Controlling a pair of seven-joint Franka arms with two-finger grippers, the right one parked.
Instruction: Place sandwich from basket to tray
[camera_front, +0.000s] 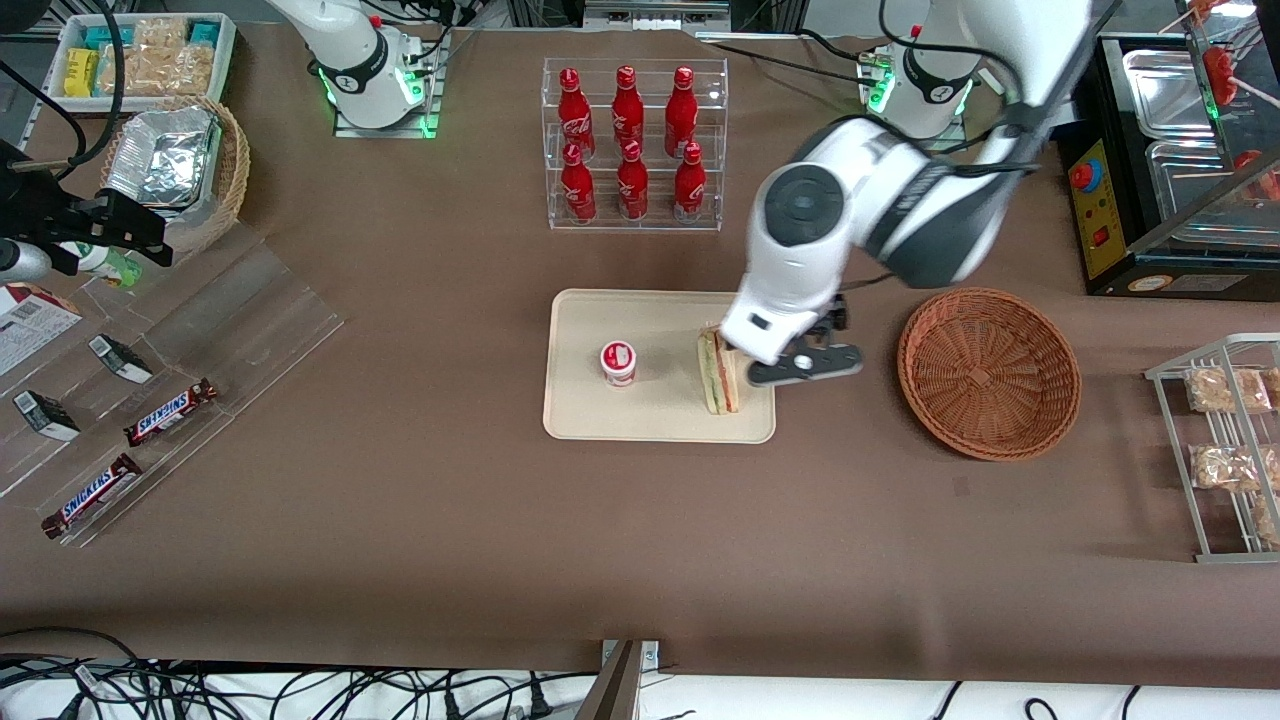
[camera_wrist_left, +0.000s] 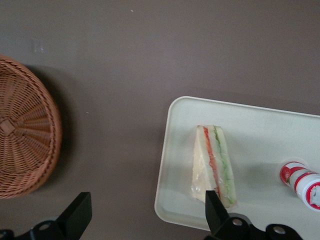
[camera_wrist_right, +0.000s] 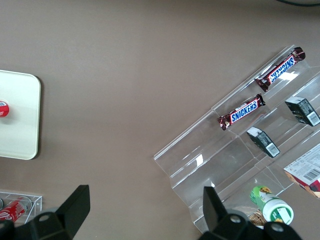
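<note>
While the sandwich (camera_front: 719, 373) lies on the tray (camera_front: 580, 415), wrapped, its red and green filling layers facing up, the gripper (camera_wrist_left: 145, 215) hangs above the tray's edge on the basket side with its fingers (camera_wrist_left: 79, 212) spread wide and holding nothing. Wrist view: one finger stands over bare counter (camera_wrist_left: 150, 60) between basket (camera_wrist_left: 25, 130) and tray (camera_wrist_left: 250, 135); the other finger overlaps the wide end of the sandwich (camera_wrist_left: 212, 165), contact not readable. Front view, tray as clock face with 12 pointing away from the camera: sandwich at about 3 o'clock, close to the rim, long axis running 12 to 6; a small red-and-white lidded cup (camera_front: 618, 363) stands upright near the centre, well apart from the sandwich. Basket (camera_front: 988, 372) sits on the counter (camera_front: 450, 520) beside the tray toward the working arm's end, at 3 o'clock from it, apart from it, nothing visible inside. At 12 o'clock from the tray, farther from the camera, a clear rack (camera_front: 634, 145) holds six red bottles in two rows. Toward the parked arm's end, clear stepped shelves (camera_front: 180, 340) carry two Snickers bars (camera_front: 170, 412) and small dark boxes.
</note>
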